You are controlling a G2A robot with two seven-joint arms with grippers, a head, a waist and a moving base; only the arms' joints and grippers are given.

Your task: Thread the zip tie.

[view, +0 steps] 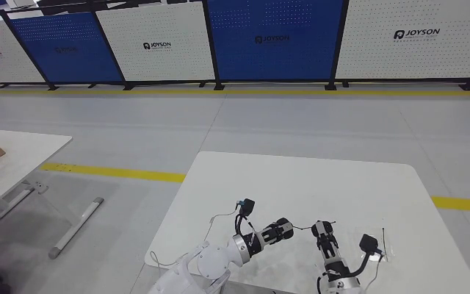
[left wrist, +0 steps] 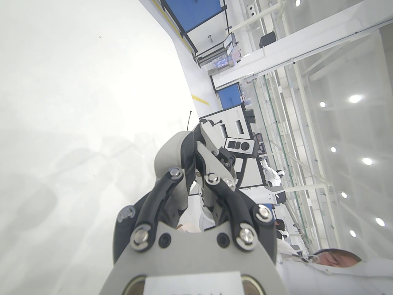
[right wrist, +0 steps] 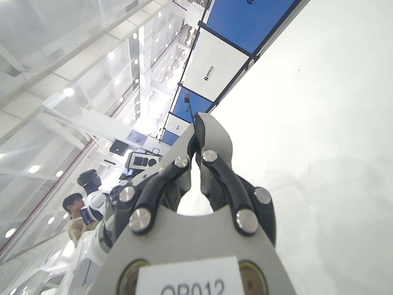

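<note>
- The right claw (view: pixel 321 228) (right wrist: pixel 196 124) is clenching the tie (view: pixel 305 226) (right wrist: pixel 188 102), with the tie's head sticking out just past the fingertips.
- The left claw (view: pixel 288 229) (left wrist: pixel 199 130) is clenched too, apparently pinching the tie's other end.
- The tie is stretching between the two claws, above the near part of the surface (view: pixel 308 184).
- A spare tie (view: pixel 383 239) (left wrist: pixel 189 121) is lying on the surface, just beside the right arm.
</note>
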